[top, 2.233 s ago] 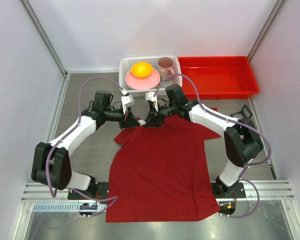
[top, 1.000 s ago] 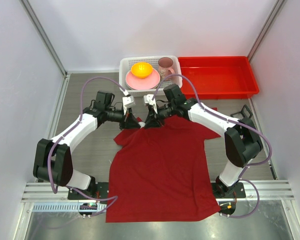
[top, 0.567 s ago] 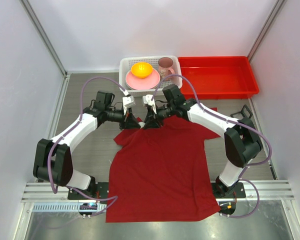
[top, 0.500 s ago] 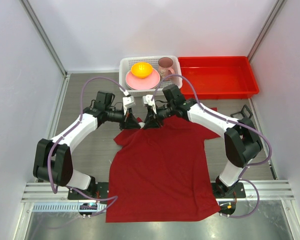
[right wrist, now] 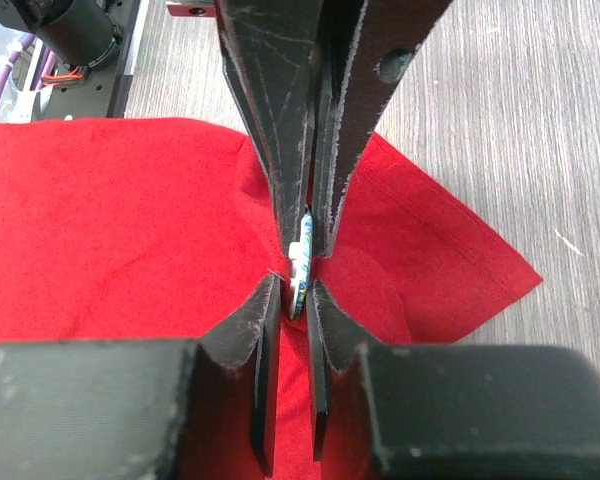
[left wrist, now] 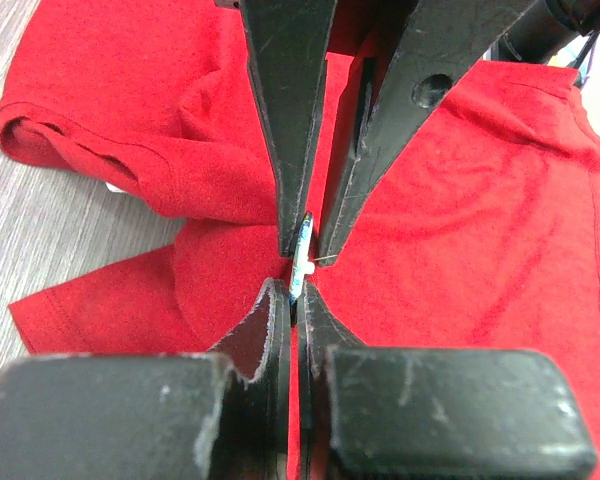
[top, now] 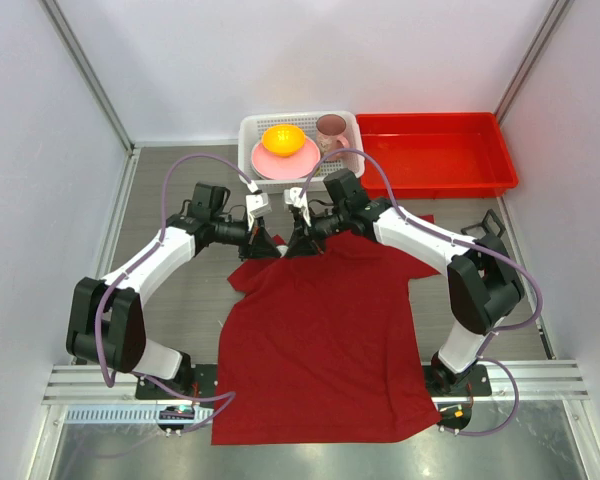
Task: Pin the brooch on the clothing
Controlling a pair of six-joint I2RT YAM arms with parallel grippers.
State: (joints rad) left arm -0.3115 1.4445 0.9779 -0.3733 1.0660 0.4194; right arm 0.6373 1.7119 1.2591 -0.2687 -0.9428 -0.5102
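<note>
Two white-and-black arms
Left arm [top: 140, 268] and right arm [top: 420, 235]: white links, black joints, lilac cables [top: 195, 160]; left gripper [left wrist: 292, 290] black, wedge-fingered, edges scuffed.

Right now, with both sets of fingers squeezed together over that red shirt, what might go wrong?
The brooch is tiny and held edge-on between the tips of the left fingers and right fingers; a small slip could drop it onto the shirt.
The fabric beneath is bunched into folds, so pinning might catch several layers or miss.
The two sets of tips almost touch and could knock together.
</note>
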